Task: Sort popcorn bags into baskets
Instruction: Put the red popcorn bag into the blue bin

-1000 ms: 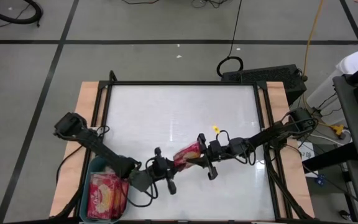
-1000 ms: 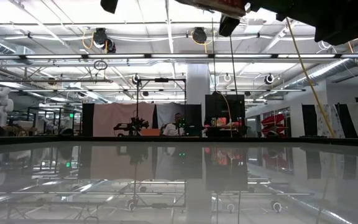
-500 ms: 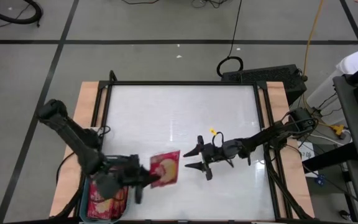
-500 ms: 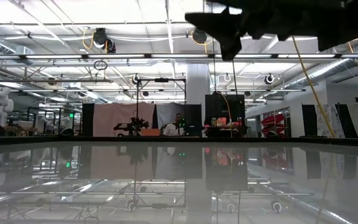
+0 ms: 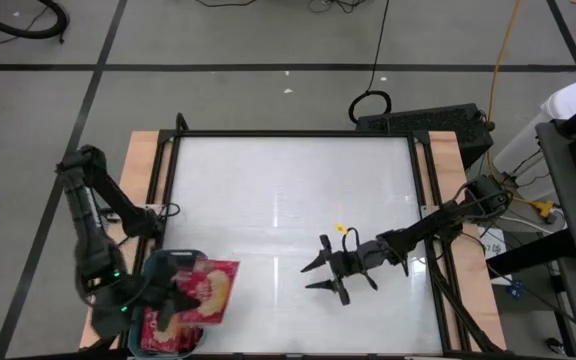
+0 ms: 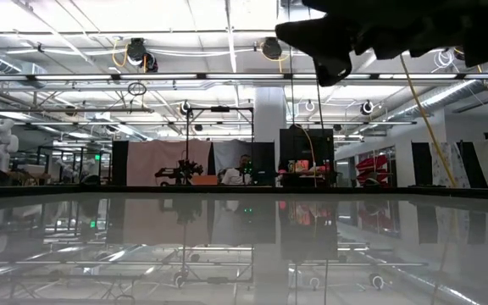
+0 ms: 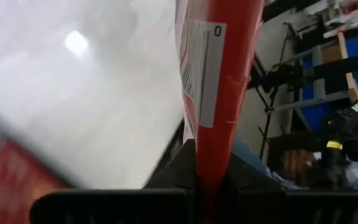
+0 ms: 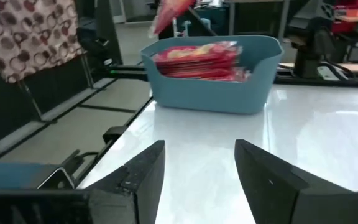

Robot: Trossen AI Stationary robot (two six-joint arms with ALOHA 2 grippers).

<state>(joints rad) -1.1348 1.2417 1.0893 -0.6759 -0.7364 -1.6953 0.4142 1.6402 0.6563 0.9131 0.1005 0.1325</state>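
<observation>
The teal basket (image 5: 146,268) stands at the table's near left corner with several red popcorn bags (image 5: 158,325) stacked flat in it. It also shows in the right wrist view (image 8: 210,87). My left gripper (image 5: 173,300) is over the basket, shut on one red and yellow popcorn bag (image 5: 211,292). In the left wrist view that bag (image 7: 219,74) shows edge-on. My right gripper (image 5: 316,276) is open and empty over the table's middle, nearer the near edge. Its fingers (image 8: 138,174) point toward the basket. My left gripper pinches the bag's end (image 7: 207,163) between its two fingers. The fingers come slanting down from the table's left. The bag is lifted clear, picture side up and clearly tilted. It sticks out toward the table's right, over the basket's right rim.
The white tabletop (image 5: 288,200) lies bare between the grippers and the far edge. Wooden strips (image 5: 140,170) and a black frame run along both sides. Cables and a black box (image 5: 418,122) lie beyond the far right corner.
My right gripper has let go of the popcorn bag, opened, and drawn back a little toward the table's near right. My left gripper has taken the bag and carried it toward the table's near left corner, over the basket. The bag has turned picture side up.
</observation>
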